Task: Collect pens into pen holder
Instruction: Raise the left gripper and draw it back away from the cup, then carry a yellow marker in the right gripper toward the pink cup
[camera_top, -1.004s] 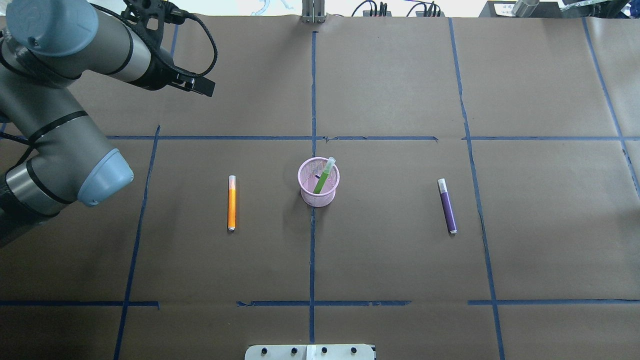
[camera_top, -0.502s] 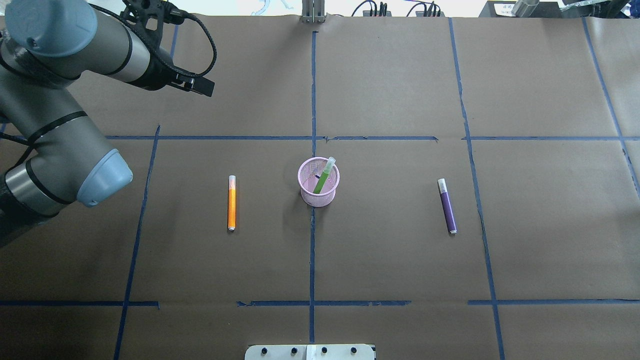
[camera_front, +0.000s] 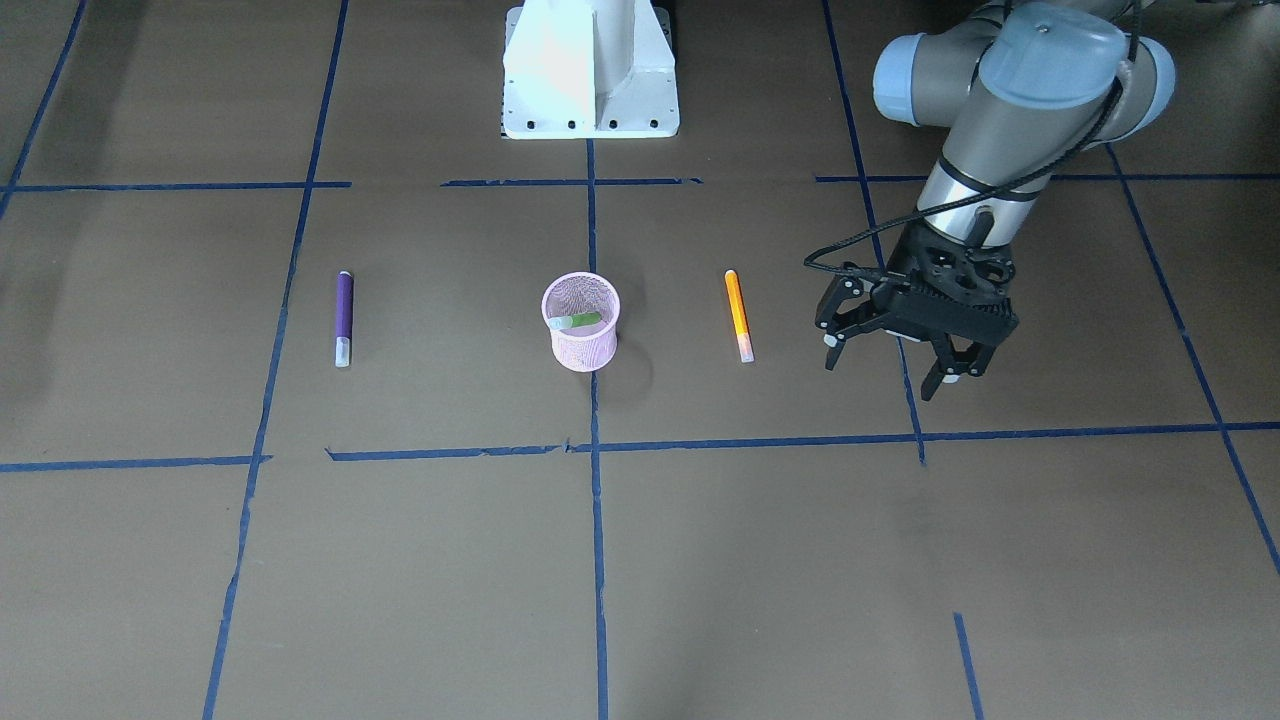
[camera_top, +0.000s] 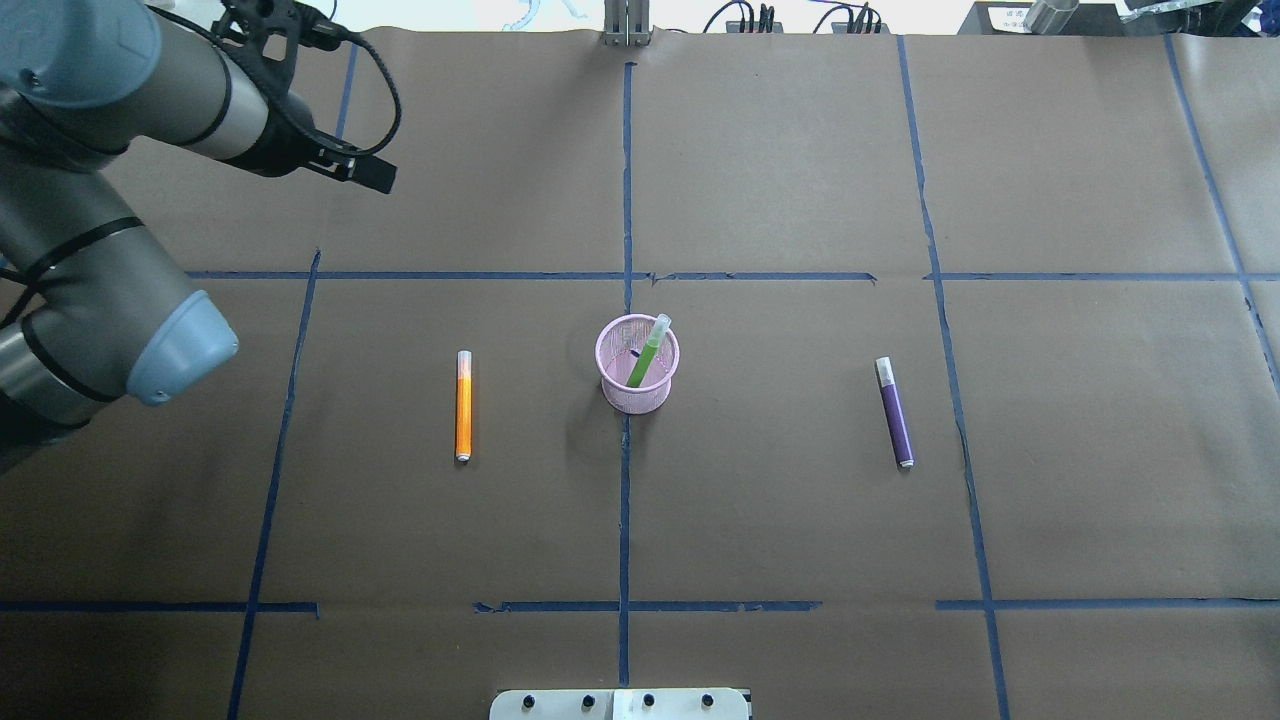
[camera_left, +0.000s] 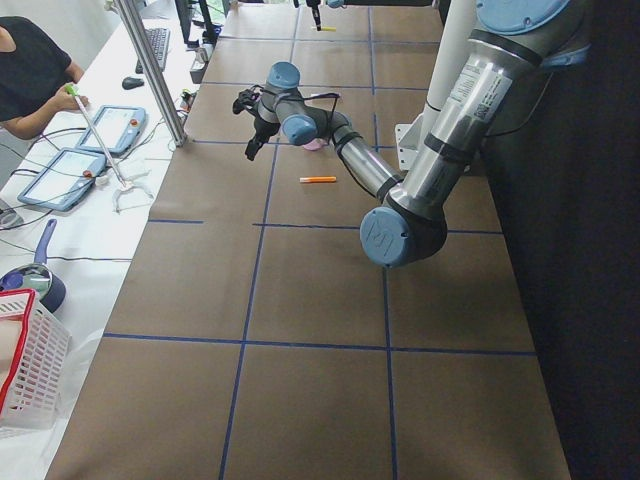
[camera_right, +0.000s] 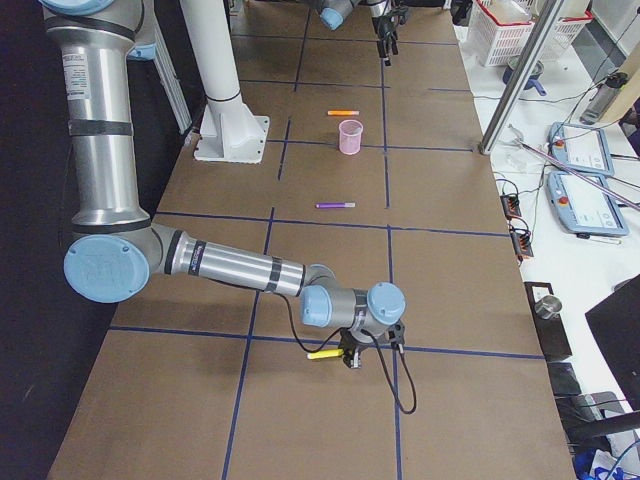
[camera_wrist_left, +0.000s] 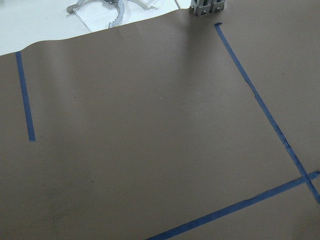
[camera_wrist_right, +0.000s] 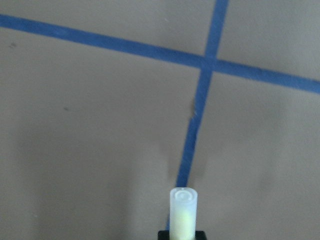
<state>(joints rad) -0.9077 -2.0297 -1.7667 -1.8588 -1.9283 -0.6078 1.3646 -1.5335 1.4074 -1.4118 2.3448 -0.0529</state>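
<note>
Orange pen (camera_front: 738, 315) lies between pen holder (camera_front: 581, 322) and the released, empty left tool (camera_front: 885, 370), its long axis pointing away from the robot.

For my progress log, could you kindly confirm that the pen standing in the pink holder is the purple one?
Not quite: the overhead view shows the green pen standing in the pink holder; the purple pen lies on the table.

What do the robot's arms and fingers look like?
The left arm and right arm are grey tubes with round light-blue caps at the joints. The left gripper is black with two fingers. Black cables loop by both wrists.
</note>
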